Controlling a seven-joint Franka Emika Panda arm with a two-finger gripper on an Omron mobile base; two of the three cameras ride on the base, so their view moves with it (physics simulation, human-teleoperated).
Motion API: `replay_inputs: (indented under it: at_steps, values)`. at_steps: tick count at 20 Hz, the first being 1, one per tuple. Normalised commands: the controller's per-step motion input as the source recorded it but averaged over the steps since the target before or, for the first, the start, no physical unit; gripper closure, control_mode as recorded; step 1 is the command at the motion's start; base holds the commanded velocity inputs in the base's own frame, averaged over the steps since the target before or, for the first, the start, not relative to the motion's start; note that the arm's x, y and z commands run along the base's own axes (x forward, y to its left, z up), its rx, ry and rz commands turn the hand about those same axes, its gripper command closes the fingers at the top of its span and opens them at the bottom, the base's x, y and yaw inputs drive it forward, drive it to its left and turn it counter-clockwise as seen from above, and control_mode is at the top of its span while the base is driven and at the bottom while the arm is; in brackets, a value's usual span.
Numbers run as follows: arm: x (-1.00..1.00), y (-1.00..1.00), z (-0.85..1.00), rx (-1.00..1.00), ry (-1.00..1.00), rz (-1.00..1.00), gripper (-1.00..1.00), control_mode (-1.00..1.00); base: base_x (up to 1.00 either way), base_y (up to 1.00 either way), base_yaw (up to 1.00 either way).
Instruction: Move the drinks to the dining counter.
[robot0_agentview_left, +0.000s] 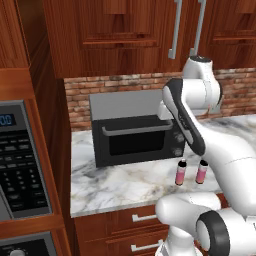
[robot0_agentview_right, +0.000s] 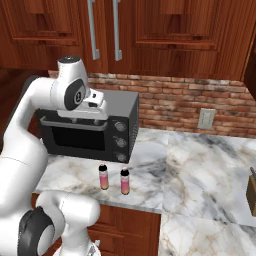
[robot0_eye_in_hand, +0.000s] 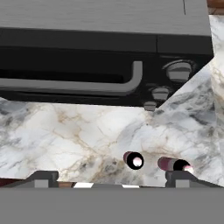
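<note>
The drinks are two small pink bottles with black caps, standing upright side by side on a marble counter backed by brick, near its front edge. The left bottle and the right bottle stand just in front of a black toaster oven. My gripper hangs well above them, looking down, open with nothing between its fingers. In the hand view the right bottle lies close to the right fingertip. The dining counter is out of view.
The black toaster oven stands behind the bottles against the brick wall. A tall oven control panel flanks the counter's left end. Wood cabinets hang overhead. A wall outlet and a wooden block are to the right.
</note>
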Motion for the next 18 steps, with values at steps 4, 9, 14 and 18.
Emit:
replay_inputs:
  at_steps: [4,9,14,18]
  values:
    - [-0.43,-0.12,-0.16,0.00,0.00,0.00,-1.00,-1.00,0.00,0.00,0.00]
    - [-0.34,-0.07,-0.14,0.00,0.00,0.00,-1.00,-1.00,0.00,0.00,0.00]
    - [-0.24,-0.17,-0.16,0.00,0.00,0.00,-1.00,-1.00,0.00,0.00,0.00]
    - [-0.06,-0.18,-0.22,0.00,0.00,0.00,-1.00,-1.00,0.00,0.00,0.00]
